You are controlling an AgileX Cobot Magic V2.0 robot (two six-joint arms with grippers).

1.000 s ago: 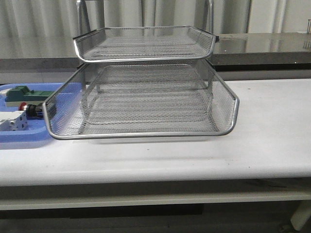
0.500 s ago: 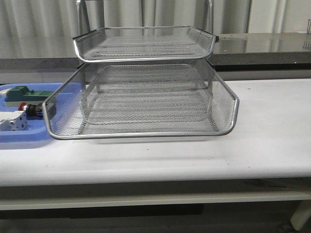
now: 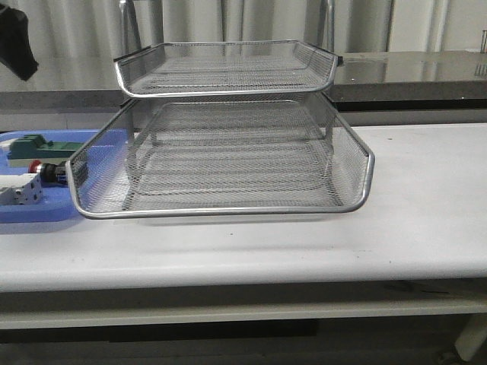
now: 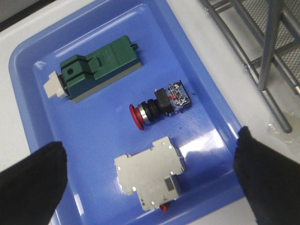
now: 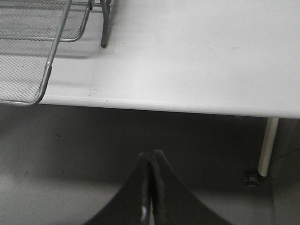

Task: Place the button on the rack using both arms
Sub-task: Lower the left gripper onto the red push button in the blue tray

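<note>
The button (image 4: pixel 159 105), with its red head, black body and blue rear block, lies on its side in the blue tray (image 4: pixel 108 44); it also shows in the front view (image 3: pixel 47 170) at the far left. The silver wire-mesh rack (image 3: pixel 221 156) stands mid-table, its lower tray pulled forward. My left gripper (image 4: pixel 150 176) hangs open and empty high above the blue tray, its fingers (image 4: pixel 30 180) wide on either side of the white component. In the front view only a dark bit of the left arm (image 3: pixel 17 42) shows, top left. My right gripper (image 5: pixel 151 161) is shut and empty, high up and out past the table's front edge.
A green block component (image 4: pixel 96 65) and a white boxy component (image 4: pixel 150 176) share the blue tray with the button. The rack's post and foot (image 4: pixel 274 65) stand just beside the tray. The white table (image 3: pixel 426 198) stretches right of the rack; its leg (image 5: pixel 266 145) is visible.
A dark part of the left arm has come into the front view at the top left. The rack, tray and button have not moved.
</note>
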